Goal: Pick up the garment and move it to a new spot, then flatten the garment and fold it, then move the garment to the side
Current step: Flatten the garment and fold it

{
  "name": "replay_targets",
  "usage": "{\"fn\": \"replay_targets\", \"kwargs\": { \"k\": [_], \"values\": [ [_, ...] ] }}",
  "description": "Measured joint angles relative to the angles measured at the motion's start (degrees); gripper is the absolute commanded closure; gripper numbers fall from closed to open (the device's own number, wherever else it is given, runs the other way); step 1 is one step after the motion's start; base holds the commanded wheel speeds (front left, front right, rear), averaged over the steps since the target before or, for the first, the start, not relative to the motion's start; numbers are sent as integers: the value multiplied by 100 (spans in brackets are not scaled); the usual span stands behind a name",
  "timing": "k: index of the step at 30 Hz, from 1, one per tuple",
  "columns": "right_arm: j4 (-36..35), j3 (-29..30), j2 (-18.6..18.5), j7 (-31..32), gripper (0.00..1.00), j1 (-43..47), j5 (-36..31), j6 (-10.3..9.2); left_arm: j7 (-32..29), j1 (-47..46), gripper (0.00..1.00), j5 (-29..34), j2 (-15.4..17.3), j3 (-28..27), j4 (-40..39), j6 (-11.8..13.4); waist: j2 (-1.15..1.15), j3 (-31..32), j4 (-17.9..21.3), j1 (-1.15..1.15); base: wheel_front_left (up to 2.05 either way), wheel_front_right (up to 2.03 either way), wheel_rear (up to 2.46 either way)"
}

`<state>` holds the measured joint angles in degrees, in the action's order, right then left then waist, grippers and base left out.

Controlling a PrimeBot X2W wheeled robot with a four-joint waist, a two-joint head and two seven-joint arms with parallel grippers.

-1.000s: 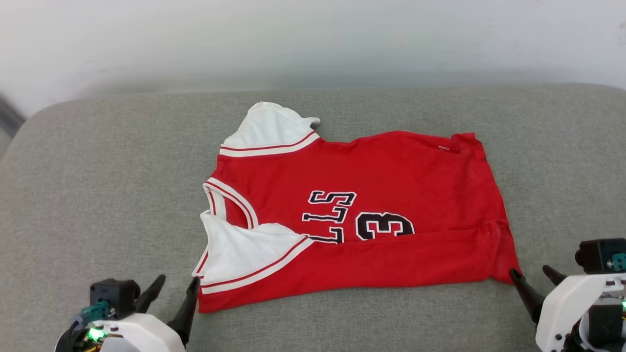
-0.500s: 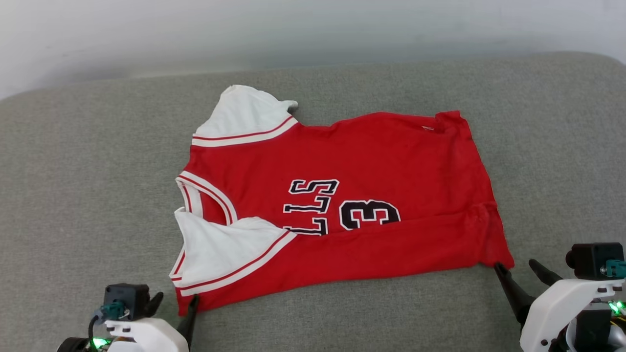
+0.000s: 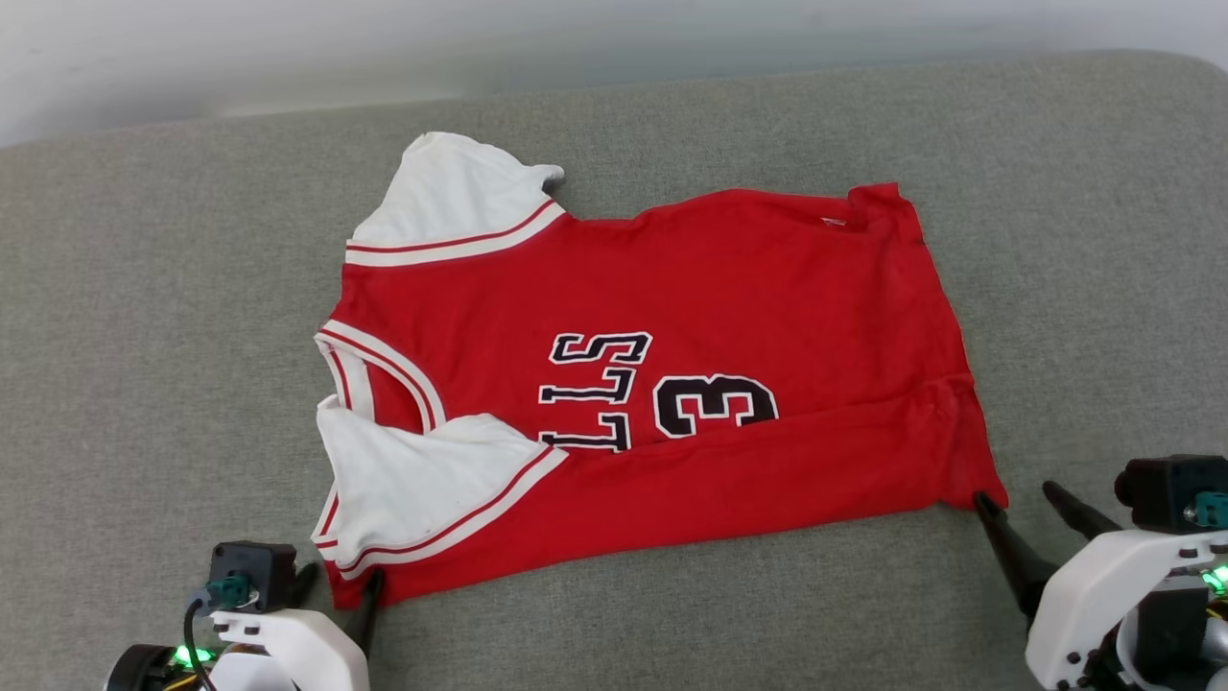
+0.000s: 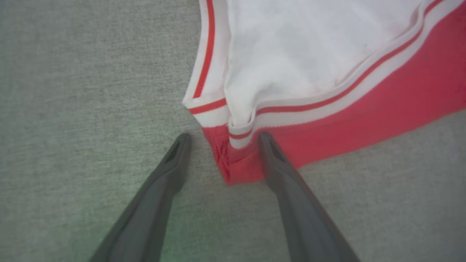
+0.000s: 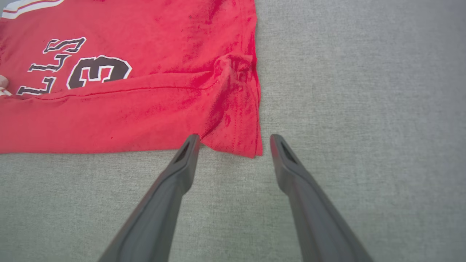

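The garment (image 3: 672, 317), a red jersey with white sleeves and block letters, lies sideways on the grey cushion with its collar to the left. Its near long edge is folded over and covers part of the letters. My left gripper (image 3: 341, 581) stands open at the near left corner. In the left wrist view that corner of the garment (image 4: 327, 54) lies between the fingers of the left gripper (image 4: 224, 135). My right gripper (image 3: 1015, 494) is open at the near right hem corner. In the right wrist view the right gripper (image 5: 235, 137) straddles the corner tip of the garment (image 5: 145, 109).
The grey upholstered cushion (image 3: 144, 336) spreads wide on both sides of the jersey and in front of it. A pale wall (image 3: 288, 48) runs behind the cushion's rounded far edge.
The head camera has tilted, so the whole picture shifted. My left gripper has come in around the jersey's near left corner. The right gripper stays at the right corner. Both remain open.
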<state>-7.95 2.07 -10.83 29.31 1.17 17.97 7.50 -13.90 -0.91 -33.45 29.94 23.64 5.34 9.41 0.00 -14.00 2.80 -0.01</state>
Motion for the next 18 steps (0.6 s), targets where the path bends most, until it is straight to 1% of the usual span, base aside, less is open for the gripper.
{"fn": "replay_targets", "kwargs": {
  "k": [2, 5, 9, 12, 16, 18],
  "values": [
    [11, 51, -49, 26, 0, -26, -91, 0, 57, -21, 100, -47, -40, 5, 29, -86, 0, 32, -16, 0, 0, 0, 0],
    [80, 63, -221, 73, 0, -78, -368, 0, 187, -26, 100, -93, -178, 62, 43, -176, 0, 126, -63, 1, 0, 0, 0],
    [336, 81, -224, 242, 0, -202, -530, 0, 356, -32, 100, -48, -179, 79, -70, -190, 0, 277, -161, 1, 0, 0, 0],
    [546, 62, -209, 464, 0, -333, -569, 0, 456, -32, 100, -38, -157, 48, -330, -190, 0, 350, -273, 1, 0, 0, 0],
    [844, 11, -328, 691, 0, -488, -766, 0, 624, -52, 100, 114, -79, 5, -751, -153, 0, 362, -438, 1, 0, 0, 0],
    [992, 13, -328, 804, 0, -552, -842, 1, 644, -68, 100, 152, -49, 5, -935, -130, 0, 334, -517, 1, 0, 0, 0]
  ]
}}
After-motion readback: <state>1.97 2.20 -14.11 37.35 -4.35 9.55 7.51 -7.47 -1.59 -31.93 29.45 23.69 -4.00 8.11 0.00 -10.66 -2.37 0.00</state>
